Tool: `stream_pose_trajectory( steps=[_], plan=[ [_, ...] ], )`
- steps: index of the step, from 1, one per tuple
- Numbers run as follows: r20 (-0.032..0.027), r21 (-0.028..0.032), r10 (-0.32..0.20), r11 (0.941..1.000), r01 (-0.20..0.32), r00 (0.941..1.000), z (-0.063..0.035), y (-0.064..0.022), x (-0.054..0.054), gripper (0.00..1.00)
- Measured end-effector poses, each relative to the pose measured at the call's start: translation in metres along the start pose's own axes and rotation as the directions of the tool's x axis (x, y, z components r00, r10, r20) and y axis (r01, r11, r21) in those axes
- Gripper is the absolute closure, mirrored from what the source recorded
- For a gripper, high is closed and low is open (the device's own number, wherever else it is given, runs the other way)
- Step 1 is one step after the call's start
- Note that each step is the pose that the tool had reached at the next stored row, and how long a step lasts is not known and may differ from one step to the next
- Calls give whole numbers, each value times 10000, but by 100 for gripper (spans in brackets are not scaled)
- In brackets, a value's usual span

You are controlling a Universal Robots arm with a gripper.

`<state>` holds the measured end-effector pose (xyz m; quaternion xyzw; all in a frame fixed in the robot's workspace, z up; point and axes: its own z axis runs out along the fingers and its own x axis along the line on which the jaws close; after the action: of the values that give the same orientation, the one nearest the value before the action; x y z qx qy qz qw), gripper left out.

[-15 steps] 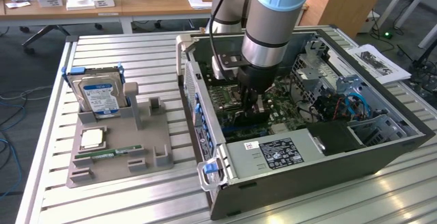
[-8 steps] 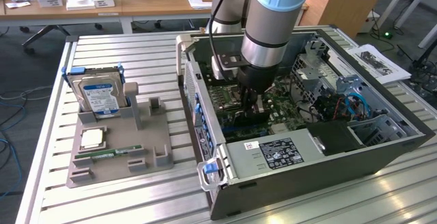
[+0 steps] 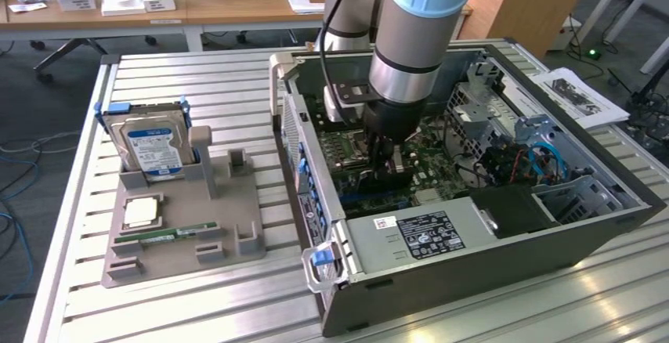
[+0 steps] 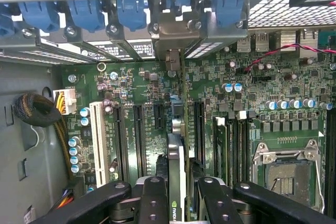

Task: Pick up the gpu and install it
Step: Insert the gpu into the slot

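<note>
— One hand (image 4: 178,192) noted, low centre of the wrist view; state?
— Clamped on the gpu (image 4: 177,156), which we see edge-on over the motherboard (image 4: 236,108) slots inside the case (image 3: 585,225).

Green motherboard (image 4: 157,87) under blue slot clips (image 4: 86,14); black tool (image 4: 176,198) on the dark, pale-edged gpu (image 4: 177,156); blue-labelled silver hard drive (image 3: 150,147) on a grey holder (image 3: 178,241).
</note>
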<state>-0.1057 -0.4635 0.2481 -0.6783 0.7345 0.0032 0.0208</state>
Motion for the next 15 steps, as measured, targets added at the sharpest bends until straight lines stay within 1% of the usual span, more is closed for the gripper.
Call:
stream_pose_trajectory(
  steps=[15],
  plan=[
    [-2,7,0,10000,0,10000,11,4,1,73]
  ],
)
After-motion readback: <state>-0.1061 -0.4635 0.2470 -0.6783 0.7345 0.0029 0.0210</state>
